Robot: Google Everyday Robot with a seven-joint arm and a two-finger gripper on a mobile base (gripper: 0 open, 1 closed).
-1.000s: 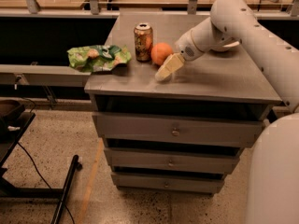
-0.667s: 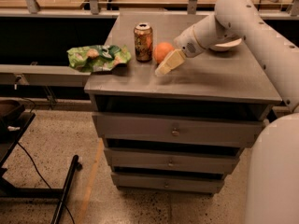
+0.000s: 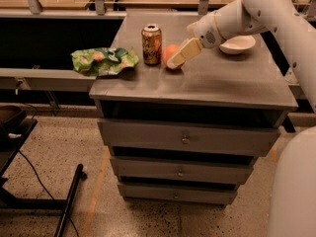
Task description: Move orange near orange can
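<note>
The orange (image 3: 169,53) rests on the grey cabinet top (image 3: 222,83), just right of the orange can (image 3: 151,44), which stands upright with a small gap between them. My gripper (image 3: 183,53) hangs at the orange's right side, its cream fingers (image 3: 187,50) overlapping the fruit's right edge. The fingers are open and hold nothing. The white arm reaches in from the upper right.
A crumpled green snack bag (image 3: 103,60) lies on the cabinet's left edge. A white shallow bowl (image 3: 237,44) sits at the back right, behind my wrist. Drawers are below the top. A dark stand (image 3: 15,132) is on the floor at left.
My gripper has lifted up and back a little from the table surface. The orange and the can have stayed where they were.
</note>
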